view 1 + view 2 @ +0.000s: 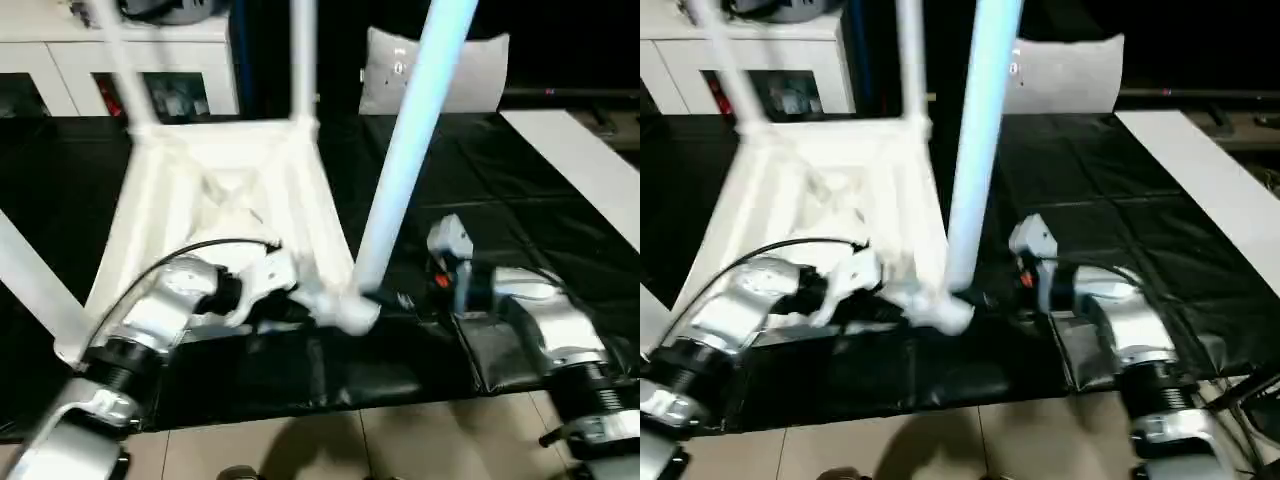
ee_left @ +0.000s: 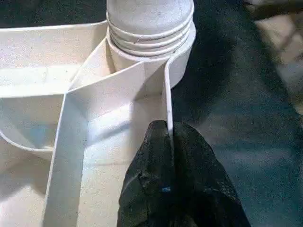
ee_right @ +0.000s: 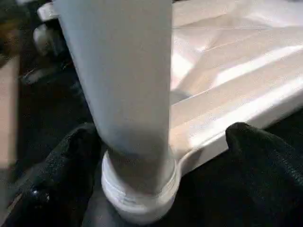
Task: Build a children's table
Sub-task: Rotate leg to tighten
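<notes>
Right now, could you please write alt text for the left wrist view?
The left end effector, shut, pinches a thin upright rib of the white tabletop. Just beyond it, a white leg sits in the round corner socket, with black mat alongside.

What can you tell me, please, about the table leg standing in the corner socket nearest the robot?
The near leg is a long, smooth white plastic tube, seated in the round corner socket of the upturned tabletop. It rises leaning slightly toward the robot's right. Its lower end shows ringed ridges where it enters the socket. The right gripper has its open jaws either side of the base without clamping it; the left gripper pinches a tabletop rib beside the socket.
</notes>
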